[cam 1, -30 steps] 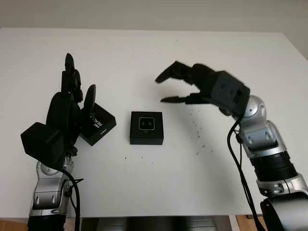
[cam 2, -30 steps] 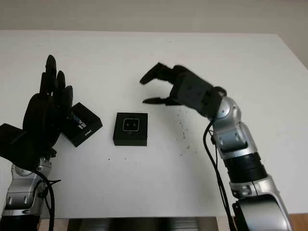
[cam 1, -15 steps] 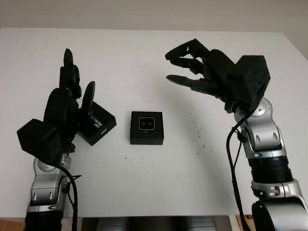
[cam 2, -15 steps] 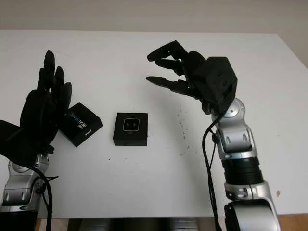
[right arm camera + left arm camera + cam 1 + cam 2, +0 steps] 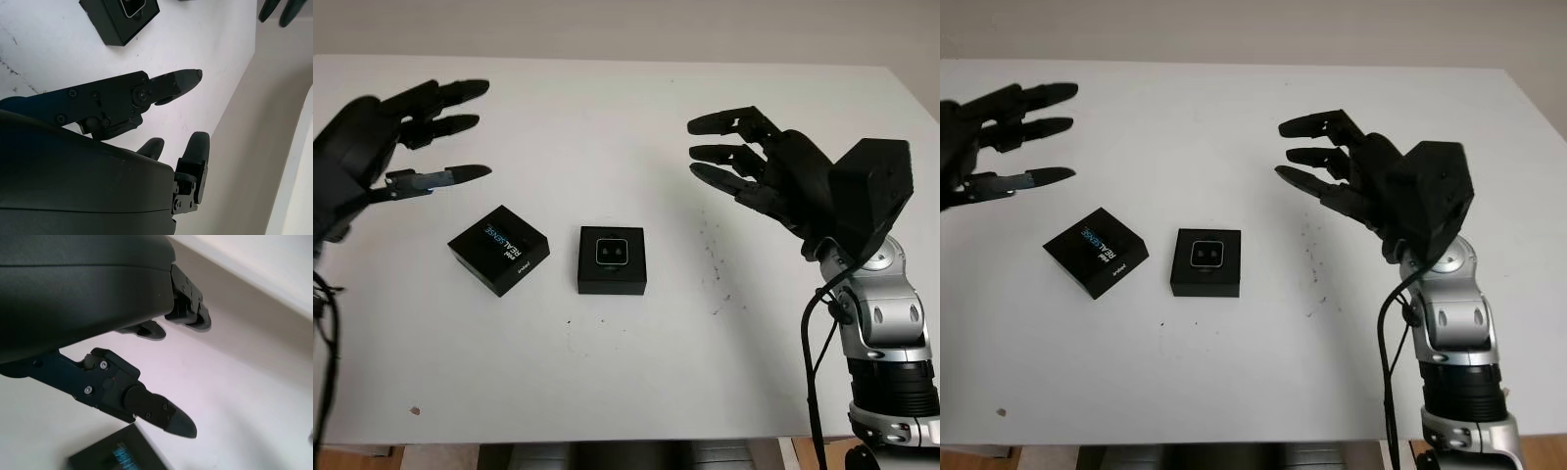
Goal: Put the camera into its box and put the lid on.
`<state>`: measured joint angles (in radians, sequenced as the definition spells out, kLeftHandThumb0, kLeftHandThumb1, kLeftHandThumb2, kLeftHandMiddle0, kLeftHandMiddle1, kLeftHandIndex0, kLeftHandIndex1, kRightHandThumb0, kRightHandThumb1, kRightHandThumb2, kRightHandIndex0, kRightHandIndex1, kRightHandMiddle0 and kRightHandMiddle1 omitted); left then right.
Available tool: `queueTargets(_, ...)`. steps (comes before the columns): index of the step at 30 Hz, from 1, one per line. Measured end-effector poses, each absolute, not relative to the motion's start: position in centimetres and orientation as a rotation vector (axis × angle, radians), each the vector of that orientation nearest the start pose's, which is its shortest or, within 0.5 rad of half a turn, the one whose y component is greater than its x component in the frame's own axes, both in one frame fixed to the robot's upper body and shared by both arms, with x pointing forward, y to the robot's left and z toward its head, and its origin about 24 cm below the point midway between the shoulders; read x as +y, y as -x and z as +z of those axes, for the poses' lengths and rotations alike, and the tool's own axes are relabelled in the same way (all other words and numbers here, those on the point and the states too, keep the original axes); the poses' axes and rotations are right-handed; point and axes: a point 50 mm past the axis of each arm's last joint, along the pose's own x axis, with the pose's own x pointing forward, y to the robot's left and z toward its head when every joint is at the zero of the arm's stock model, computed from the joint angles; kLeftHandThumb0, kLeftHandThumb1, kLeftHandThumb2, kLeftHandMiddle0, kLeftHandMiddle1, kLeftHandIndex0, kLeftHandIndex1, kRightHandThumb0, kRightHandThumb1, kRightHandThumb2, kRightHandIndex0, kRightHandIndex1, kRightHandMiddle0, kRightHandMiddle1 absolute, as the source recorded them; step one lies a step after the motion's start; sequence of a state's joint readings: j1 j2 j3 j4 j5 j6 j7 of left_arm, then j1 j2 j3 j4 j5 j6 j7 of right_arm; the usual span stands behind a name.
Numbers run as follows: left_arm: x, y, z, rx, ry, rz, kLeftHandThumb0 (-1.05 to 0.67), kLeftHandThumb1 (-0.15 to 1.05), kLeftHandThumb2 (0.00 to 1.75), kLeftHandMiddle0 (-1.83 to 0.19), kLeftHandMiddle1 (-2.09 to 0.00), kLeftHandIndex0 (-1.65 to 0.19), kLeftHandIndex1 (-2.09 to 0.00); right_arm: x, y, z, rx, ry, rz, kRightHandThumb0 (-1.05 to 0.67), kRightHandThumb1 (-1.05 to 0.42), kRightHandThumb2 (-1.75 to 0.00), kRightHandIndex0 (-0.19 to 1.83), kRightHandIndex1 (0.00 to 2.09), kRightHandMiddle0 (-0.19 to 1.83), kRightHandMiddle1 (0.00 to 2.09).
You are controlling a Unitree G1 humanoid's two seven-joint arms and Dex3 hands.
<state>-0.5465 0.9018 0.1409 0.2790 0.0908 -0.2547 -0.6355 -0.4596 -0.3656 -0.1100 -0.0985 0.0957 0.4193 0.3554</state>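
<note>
While both hands hover open, the camera (image 5: 612,253) faces lens-up in its box (image 5: 611,274).

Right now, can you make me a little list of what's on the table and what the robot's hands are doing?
camera: sitting in its open black box, mid-table
lid: black lid flat on the table, beside the box, apart from it
left hand: left hand open, raised above the table beyond the lid
right hand: right hand open, raised, on the box's other side
lid on box: not yet
</note>
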Motion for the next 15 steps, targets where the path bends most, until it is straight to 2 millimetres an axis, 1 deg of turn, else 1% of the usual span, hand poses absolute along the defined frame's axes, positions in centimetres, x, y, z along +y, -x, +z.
queueTargets(2,29.2,-30.9,23.9,-0.195,-1.158,-0.394,-0.58,0.75,0.04,-0.09,-0.02,-0.14,-0.04,-19.6,-31.8,17.1,-0.105,0.255,0.281,-0.36,-1.04,-0.06,0.04,0.72,-0.06,1.11)
queueTargets(6,28.7,-31.0,22.9,-0.103,-1.346,-0.497,-0.54,0.73,0.05,-0.04,-0.03,-0.07,-0.03,-20.3,-31.7,17.2,-0.098,0.272,0.266,-0.37,-1.04,-0.06,0.06,0.71,-0.06,1.13)
queueTargets(9,28.2,-31.0,23.0,-0.096,-1.481,-0.547,-0.53,0.74,0.06,-0.03,-0.04,-0.04,-0.03,-20.5,-31.6,17.1,-0.084,0.274,0.261,-0.36,-1.05,-0.06,0.05,0.69,-0.06,1.13)
queueTargets(13,27.2,-31.2,23.4,-0.160,-1.677,-0.598,-0.58,0.77,0.06,0.00,-0.04,-0.01,-0.04,-20.7,-31.7,17.0,-0.064,0.269,0.250,-0.34,-1.05,-0.07,0.05,0.66,-0.06,1.15)
queueTargets(15,26.9,-31.4,23.3,-0.142,-1.762,-0.612,-0.58,0.78,0.06,0.02,-0.03,0.03,-0.03,-20.7,-31.7,17.0,-0.065,0.278,0.241,-0.34,-1.05,-0.07,0.06,0.65,-0.06,1.15)
